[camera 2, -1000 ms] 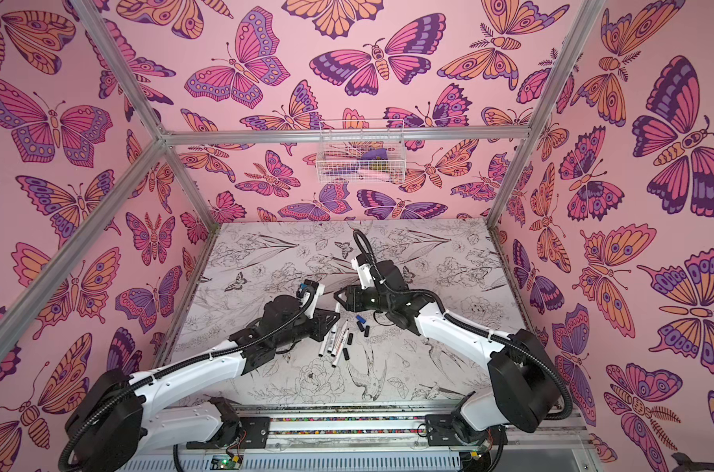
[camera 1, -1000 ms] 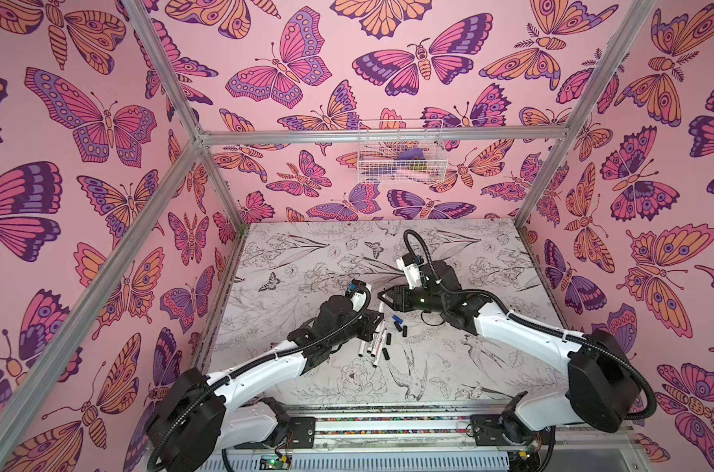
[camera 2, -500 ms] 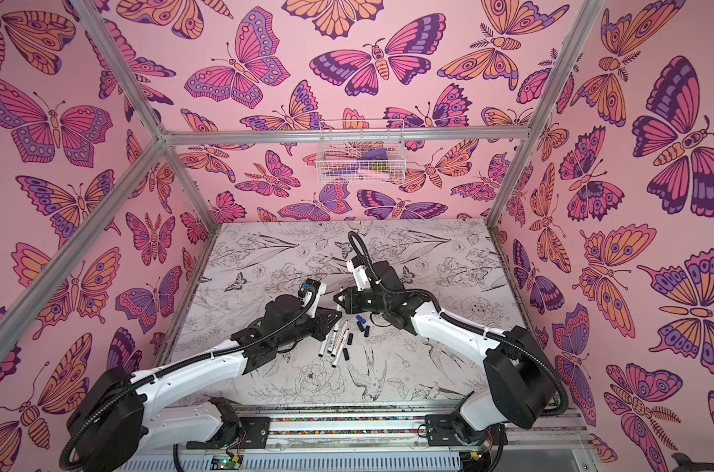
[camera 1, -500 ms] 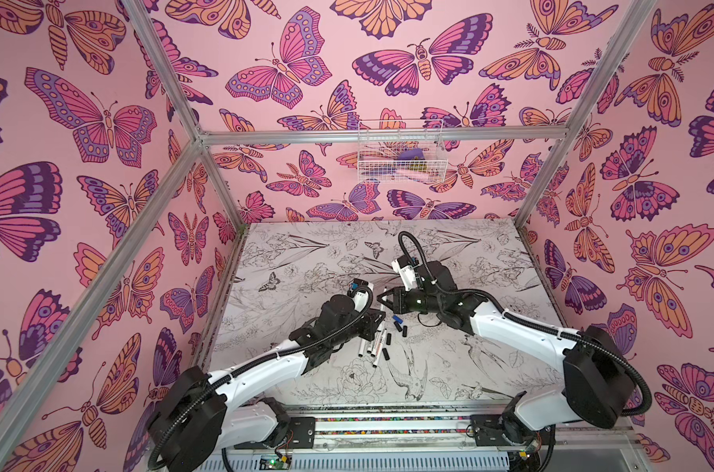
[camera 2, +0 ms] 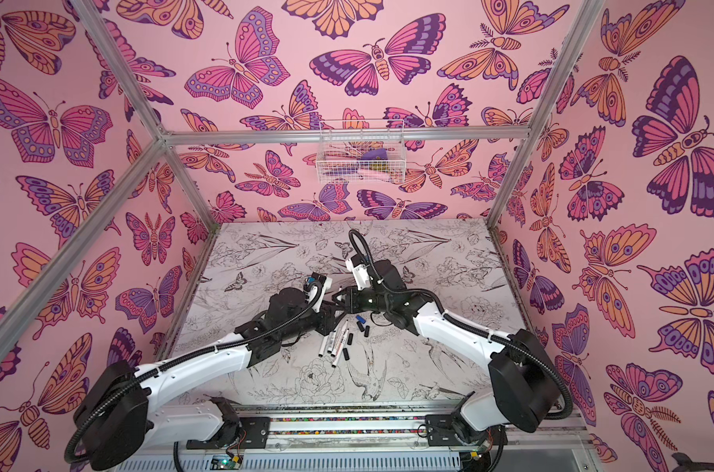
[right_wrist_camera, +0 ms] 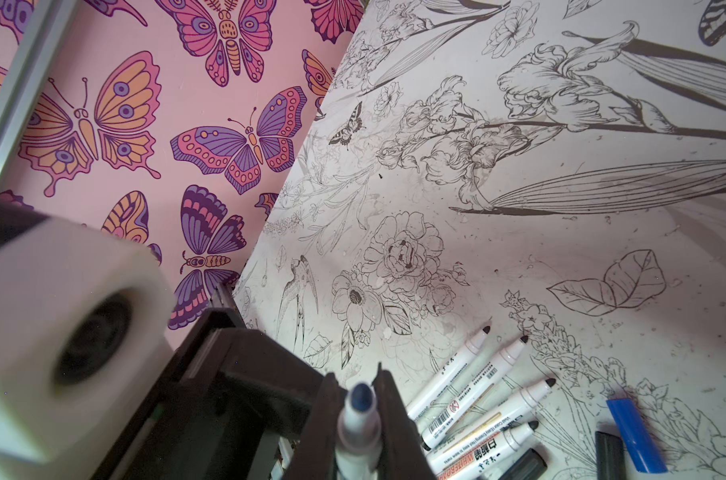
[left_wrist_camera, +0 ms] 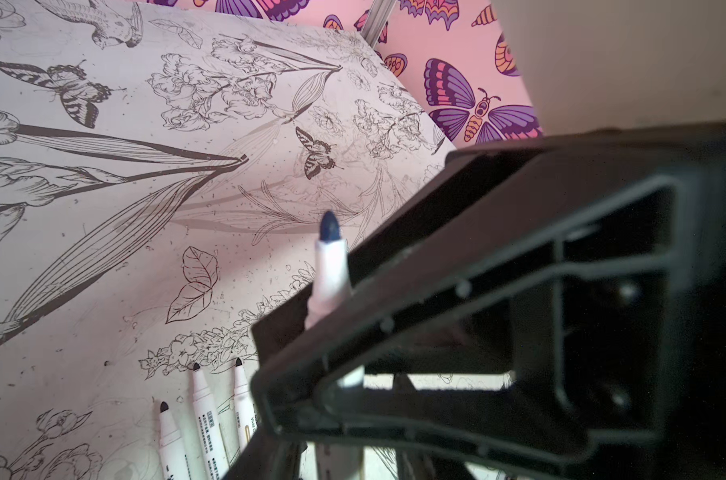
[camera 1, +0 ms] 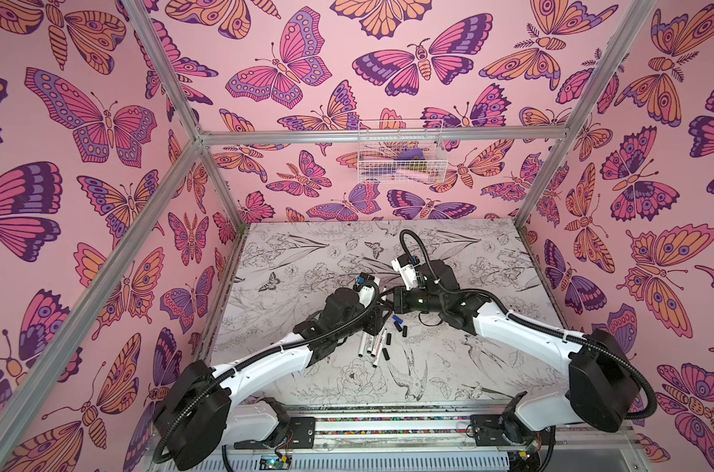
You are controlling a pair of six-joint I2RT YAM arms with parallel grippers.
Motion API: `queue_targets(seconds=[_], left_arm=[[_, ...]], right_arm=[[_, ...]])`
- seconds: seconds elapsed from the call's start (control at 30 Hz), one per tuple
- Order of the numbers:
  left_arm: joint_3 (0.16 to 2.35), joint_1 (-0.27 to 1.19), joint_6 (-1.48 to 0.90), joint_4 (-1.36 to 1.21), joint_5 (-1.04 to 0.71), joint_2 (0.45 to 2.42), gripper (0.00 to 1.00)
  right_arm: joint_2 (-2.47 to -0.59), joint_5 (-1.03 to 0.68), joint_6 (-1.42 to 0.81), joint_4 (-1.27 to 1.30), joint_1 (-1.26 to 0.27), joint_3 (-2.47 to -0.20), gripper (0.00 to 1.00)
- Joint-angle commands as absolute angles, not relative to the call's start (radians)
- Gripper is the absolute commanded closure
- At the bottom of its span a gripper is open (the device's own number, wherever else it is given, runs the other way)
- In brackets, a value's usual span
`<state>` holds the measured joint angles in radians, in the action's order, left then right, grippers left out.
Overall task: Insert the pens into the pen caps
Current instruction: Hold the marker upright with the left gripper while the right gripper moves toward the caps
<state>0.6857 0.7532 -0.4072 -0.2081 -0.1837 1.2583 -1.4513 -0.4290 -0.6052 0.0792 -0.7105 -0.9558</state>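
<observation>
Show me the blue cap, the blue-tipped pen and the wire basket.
blue cap (right_wrist_camera: 635, 435): right wrist view, middle of its side.
blue-tipped pen (right_wrist_camera: 359, 434): right wrist view, white barrel below the tip.
wire basket (camera 1: 371, 171): in a top view, front wall.

— Where is the blue-tipped pen (left_wrist_camera: 330, 266) disappearing?
— Behind the left gripper (camera 1: 379, 318), which is looming blurred in its own wrist view; whether its jaws are pinching the barrel is not showing.
— And the loose pens (left_wrist_camera: 205, 424) on the counter (left_wrist_camera: 82, 311)?
— The picture's edge is cropping them, and a black cap (right_wrist_camera: 608, 457) too. In both top views their print is showing too small to read.
</observation>
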Motion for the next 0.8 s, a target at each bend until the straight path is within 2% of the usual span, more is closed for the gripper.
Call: queue_targets(seconds=[0.0,0.2,0.3,0.43,0.47,0.53,0.6,0.67,0.77], left_arm=[[0.700,0.753,-0.394,-0.211,-0.190,1.258,0.63],[0.702,0.752,-0.383,-0.217,-0.182,1.248,0.69],[0.711,0.750,-0.383,-0.214,-0.190,1.251,0.85],[0.707,0.738,-0.412,-0.212,-0.204,1.253,1.00],[0.701,0.731,-0.424,-0.212,-0.204,1.250,1.00],[0.674,0.711,-0.455,-0.218,-0.191,1.236,1.00],[0.644,0.689,-0.479,-0.210,-0.161,1.216,1.00],[0.614,0.674,-0.513,-0.186,-0.090,1.187,1.00],[0.570,0.656,-0.556,-0.169,-0.008,1.138,1.00]], right_arm=[[-1.431,-0.462,-0.604,0.064,-0.715,-0.984,0.96],[-1.422,-0.464,-0.599,0.055,-0.713,-0.980,0.96],[-1.416,-0.457,-0.586,0.032,-0.711,-0.982,0.96],[-1.405,-0.449,-0.577,0.010,-0.704,-0.976,0.95],[-1.397,-0.451,-0.576,0.006,-0.699,-0.975,0.88],[-1.370,-0.440,-0.576,-0.002,-0.681,-0.961,0.63],[-1.334,-0.390,-0.581,-0.023,-0.659,-0.940,0.44],[-1.305,-0.322,-0.561,-0.051,-0.650,-0.920,0.38],[-1.319,-0.215,-0.489,-0.179,-0.650,-0.942,0.38]])
